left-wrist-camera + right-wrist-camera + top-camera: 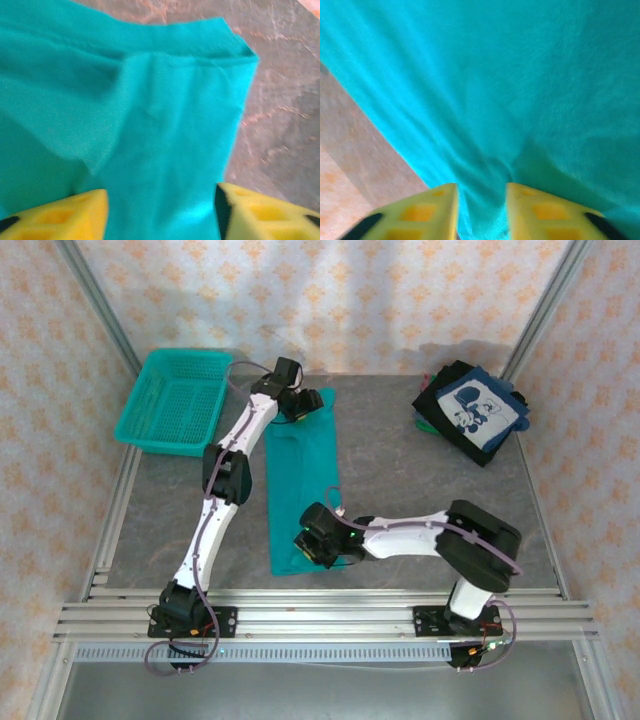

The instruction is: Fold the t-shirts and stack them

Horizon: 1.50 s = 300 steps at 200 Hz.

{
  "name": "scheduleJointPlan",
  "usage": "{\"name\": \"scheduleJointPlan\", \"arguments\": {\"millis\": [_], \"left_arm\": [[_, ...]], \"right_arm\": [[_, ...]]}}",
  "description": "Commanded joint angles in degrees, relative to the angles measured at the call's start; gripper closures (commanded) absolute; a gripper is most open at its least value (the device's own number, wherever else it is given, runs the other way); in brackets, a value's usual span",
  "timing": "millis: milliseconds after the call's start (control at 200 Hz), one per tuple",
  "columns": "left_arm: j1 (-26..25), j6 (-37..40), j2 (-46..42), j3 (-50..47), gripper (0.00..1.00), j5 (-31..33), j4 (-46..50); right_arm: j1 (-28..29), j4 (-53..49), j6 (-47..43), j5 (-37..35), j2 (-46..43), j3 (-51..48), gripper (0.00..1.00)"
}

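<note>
R gripper (481, 192) opens over teal tee (303, 480) at its near hem; L gripper (162, 195) spread over its far end. Dark tees (470, 412) stacked well right of it. Step prob end-to-end fold; next, both must close, lift together.

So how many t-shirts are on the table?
3 I can tell apart: the teal t-shirt lies in the middle, the navy graphic t-shirt tops the pile at the far right, and a black t-shirt sits under it. More may hide in that pile.
</note>
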<state>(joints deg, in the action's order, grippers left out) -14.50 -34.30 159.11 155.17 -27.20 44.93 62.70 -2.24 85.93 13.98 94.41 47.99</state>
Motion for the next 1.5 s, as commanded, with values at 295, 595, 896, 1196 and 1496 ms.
{"name": "scheduleJointPlan", "arguments": {"millis": [295,595,896,1196,1496], "left_arm": [[1.41,10.84,-53.66,-28.22,0.24,3.07,17.24],[-1.16,7.61,-94.26,-86.07,0.23,-2.38,14.33],[-5.46,-1.66,-110.38,-121.36,0.3,-13.53,3.98],[-10.85,-8.69,-104.67,-125.94,0.37,-11.74,-5.01],[-13.73,-17.69,-102.79,-132.31,0.42,-10.18,-16.94]], "right_arm": [[0.45,-39.38,-17.49,-12.44,-39.92,0.79,0.37],[-4.6,-33.95,-33.88,0.64,-36.52,-3.45,0.35],[-4.79,-17.02,-36.37,7.02,-15.63,-5.47,0.38],[-5.04,-16.71,-37.17,8.09,-9.0,-4.08,0.39],[-6.35,-16.65,-39.23,9.72,-9.06,-4.65,0.39]]}}
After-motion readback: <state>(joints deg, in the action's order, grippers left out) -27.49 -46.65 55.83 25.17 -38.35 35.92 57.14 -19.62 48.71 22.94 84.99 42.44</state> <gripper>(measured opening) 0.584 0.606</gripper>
